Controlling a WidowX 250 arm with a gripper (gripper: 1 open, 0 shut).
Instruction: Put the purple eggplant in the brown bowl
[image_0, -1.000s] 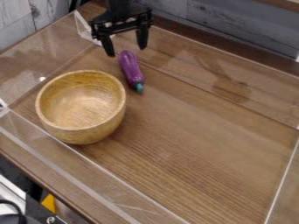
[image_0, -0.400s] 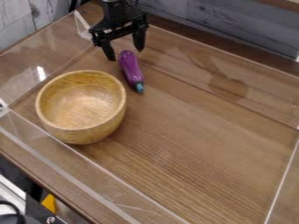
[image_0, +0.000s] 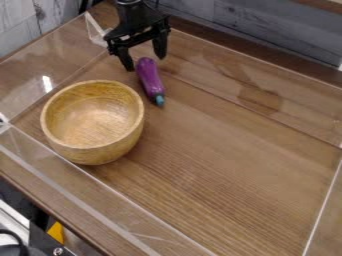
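Observation:
The purple eggplant (image_0: 150, 79) lies on the wooden table, its teal stem tip pointing toward the front, just right of the brown bowl (image_0: 92, 120). The bowl is round, light wood, and nothing is inside it. My black gripper (image_0: 140, 47) hangs at the back of the table, just behind and above the eggplant's far end. Its two fingers stand apart, open, with the eggplant's far end between their tips.
Clear plastic walls (image_0: 54, 190) fence the wooden table on the left, front and right. A grey plank wall (image_0: 267, 25) runs along the back. Bare wood stretches to the right of the eggplant and the bowl.
The gripper has shifted slightly left and closer to the eggplant's far end, staying open. Eggplant and bowl have not moved.

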